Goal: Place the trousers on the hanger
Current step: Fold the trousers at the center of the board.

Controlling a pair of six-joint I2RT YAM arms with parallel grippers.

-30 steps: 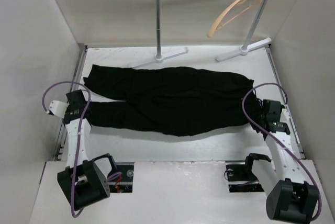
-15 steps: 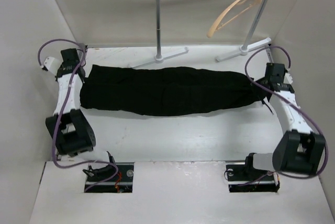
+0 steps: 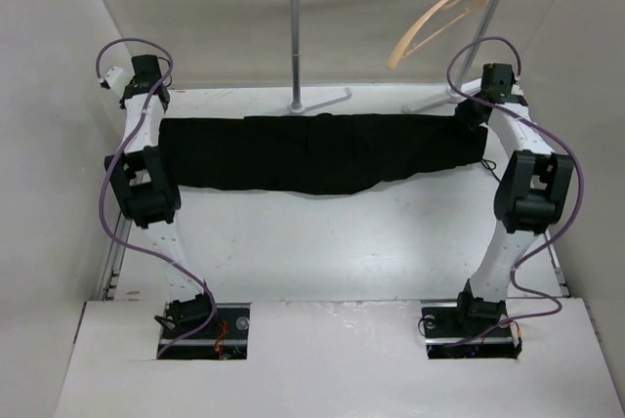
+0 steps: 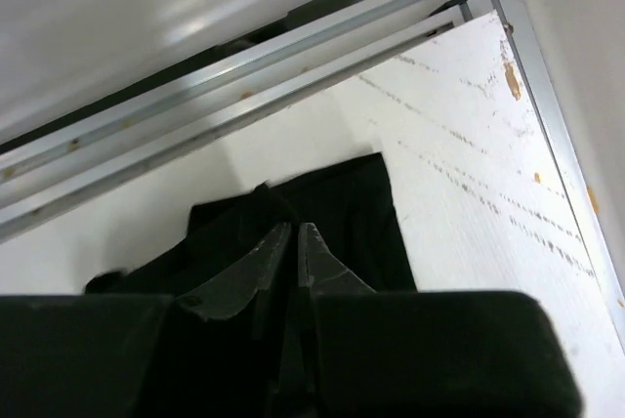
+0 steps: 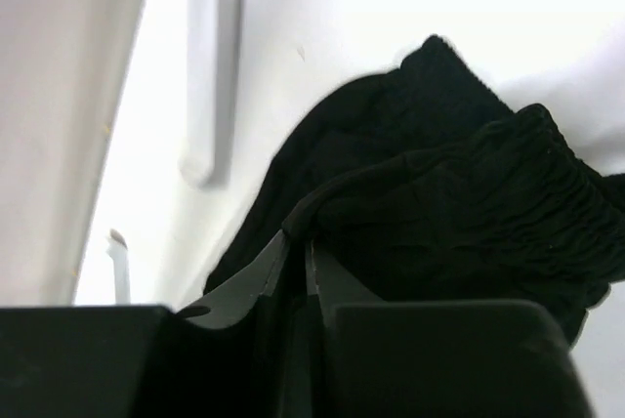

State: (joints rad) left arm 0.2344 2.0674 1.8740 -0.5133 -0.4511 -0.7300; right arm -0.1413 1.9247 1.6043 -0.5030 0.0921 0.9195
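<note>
Top external view: a long pair of black cloth trousers [image 3: 312,152], folded lengthwise into a band, lies stretched from left to right across the far part of the white table [image 3: 322,242]. Its near edge sags towards the middle. Both arms reach out to the far side. The left gripper [image 3: 159,117] is at the left end of the band and the right gripper [image 3: 469,110] is at the right end. The light tan, curved wooden-looking hanger [image 3: 420,24] hangs by its hook from the top bar of a white metal rail stand [image 3: 295,37] at the far right, tilted, above the trousers and apart from them. The stand's two feet rest on the table just beyond the cloth.

Left wrist view: the left gripper [image 4: 294,242] has its dark fingers drawn almost together, with a raised fold of the trousers [image 4: 342,213] pinched between the tips. The cloth ends just beyond the grip, and bare white table [image 4: 469,145] lies to its right. A silver metal frame rail [image 4: 244,66] runs along the table's edge.

Right wrist view: the right gripper [image 5: 296,247] likewise has its fingers close together, nipping a ridge of the trousers [image 5: 439,203]. The gathered, elastic-looking edge of the cloth bunches up to the right of the grip. One white foot of the stand [image 5: 210,76] lies on the table beyond, to the left.
</note>
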